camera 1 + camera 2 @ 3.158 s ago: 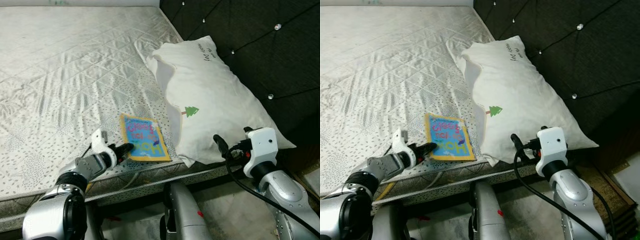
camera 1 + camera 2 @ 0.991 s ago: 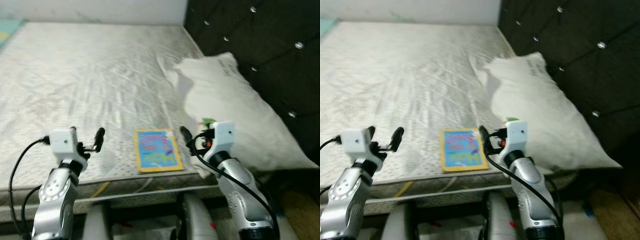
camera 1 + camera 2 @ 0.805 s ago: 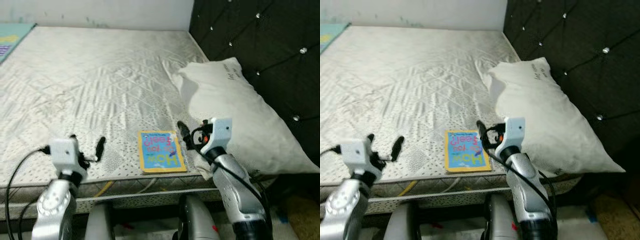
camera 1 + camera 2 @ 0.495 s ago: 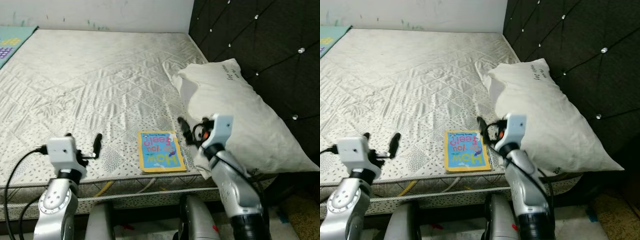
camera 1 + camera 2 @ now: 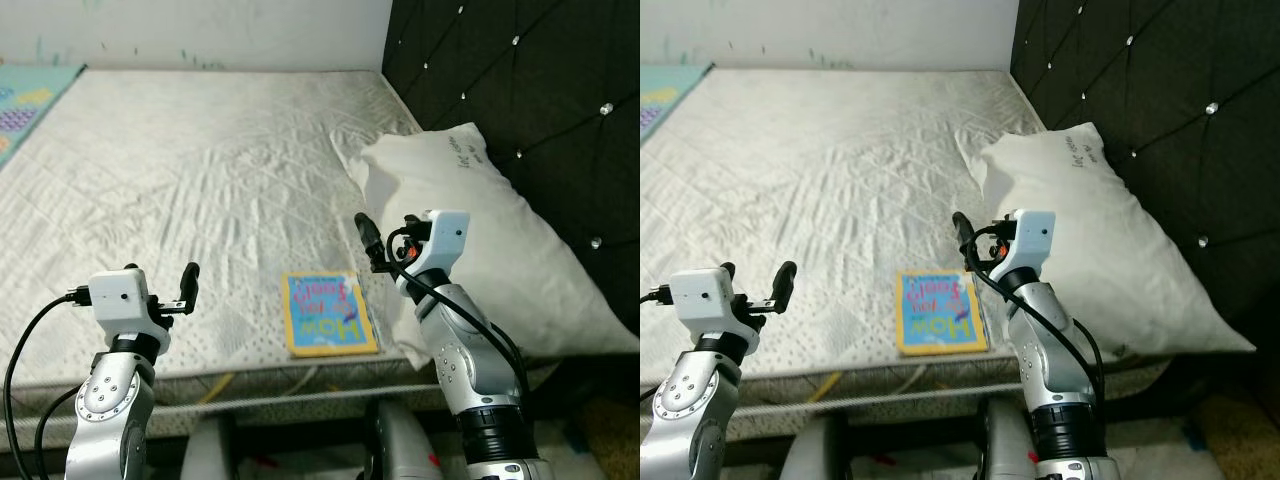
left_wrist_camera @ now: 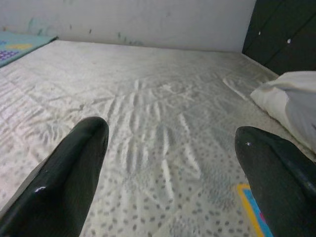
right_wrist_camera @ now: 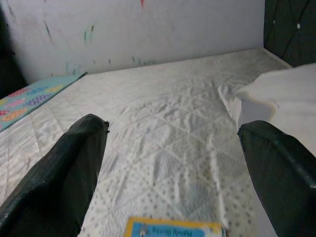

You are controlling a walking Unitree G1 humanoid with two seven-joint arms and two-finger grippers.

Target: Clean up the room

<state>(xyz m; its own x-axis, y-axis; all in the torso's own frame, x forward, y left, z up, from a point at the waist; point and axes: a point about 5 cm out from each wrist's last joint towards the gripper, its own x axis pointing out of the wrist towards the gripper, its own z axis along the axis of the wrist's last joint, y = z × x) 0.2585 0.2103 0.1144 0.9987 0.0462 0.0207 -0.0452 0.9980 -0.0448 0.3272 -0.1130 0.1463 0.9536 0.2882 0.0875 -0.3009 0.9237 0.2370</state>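
— Where's the picture book (image 5: pixel 329 312)?
— Flat on the mattress (image 5: pixel 200 170) near its front edge, between both grippers, just below the right gripper (image 7: pixel 173 163), beside the pillow (image 5: pixel 490 240).
— Fingers?
— Both spread wide, empty; left gripper (image 6: pixel 170 170) hovers over the mattress.

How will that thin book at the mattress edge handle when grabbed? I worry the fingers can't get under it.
The book lies flat on the soft mattress, so it probably needs sliding over the edge first. It looks thin and light, likely to bend somewhat. Its glossy-looking cover may slip between the fingers.
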